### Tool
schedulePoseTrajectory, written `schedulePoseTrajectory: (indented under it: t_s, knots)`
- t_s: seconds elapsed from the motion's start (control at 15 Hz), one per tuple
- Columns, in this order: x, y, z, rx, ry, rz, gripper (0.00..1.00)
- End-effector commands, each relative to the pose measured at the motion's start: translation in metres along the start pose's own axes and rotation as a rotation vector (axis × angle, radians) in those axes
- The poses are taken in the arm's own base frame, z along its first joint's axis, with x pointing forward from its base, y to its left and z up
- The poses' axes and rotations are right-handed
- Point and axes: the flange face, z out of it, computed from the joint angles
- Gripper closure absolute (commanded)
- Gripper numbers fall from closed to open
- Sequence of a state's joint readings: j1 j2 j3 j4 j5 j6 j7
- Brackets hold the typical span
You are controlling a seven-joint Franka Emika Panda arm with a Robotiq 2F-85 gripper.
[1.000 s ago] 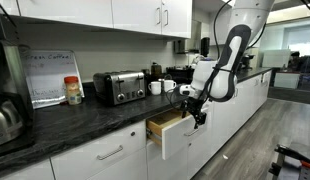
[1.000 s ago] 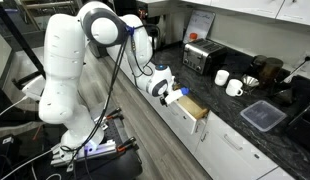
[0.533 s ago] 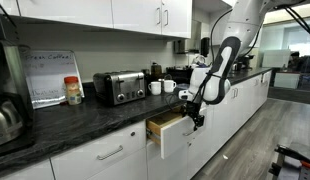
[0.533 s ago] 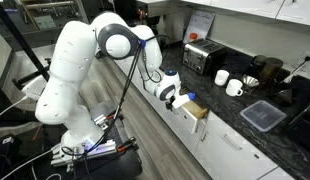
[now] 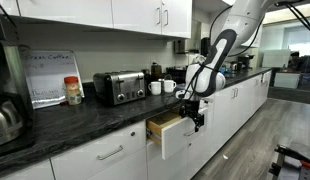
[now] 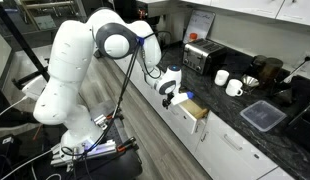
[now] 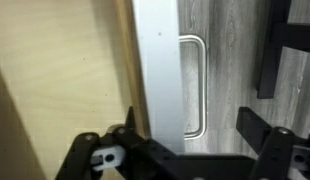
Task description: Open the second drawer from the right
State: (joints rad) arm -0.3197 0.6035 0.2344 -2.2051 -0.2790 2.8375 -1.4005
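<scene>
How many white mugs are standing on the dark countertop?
2: one white mug beside the silver toaster, another white mug nearer the front edge of the dark countertop. Others may be hidden.

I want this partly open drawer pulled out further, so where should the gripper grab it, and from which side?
Take the silver bar handle at its middle, coming from the floor side of the white drawer front. The bar stands off the panel, leaving a gap for one of the jaws.
</scene>
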Motion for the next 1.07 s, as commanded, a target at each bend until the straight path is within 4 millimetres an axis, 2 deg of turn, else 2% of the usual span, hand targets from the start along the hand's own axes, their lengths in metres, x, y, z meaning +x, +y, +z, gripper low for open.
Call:
schedulePoseTrajectory:
  t_s: [0.0, 0.47, 0.8, 1.0]
  knots:
    - [-0.003, -0.018, -0.018, 0.07, 0.007, 0.022, 0.0]
    - [-0.008, -0.049, -0.034, 0.147, 0.006, 0.1, 0.0]
    - [-0.009, -0.075, -0.032, 0.201, 0.025, 0.161, 0.0]
    - [-0.008, -0.082, -0.036, 0.211, 0.024, 0.174, 0.0]
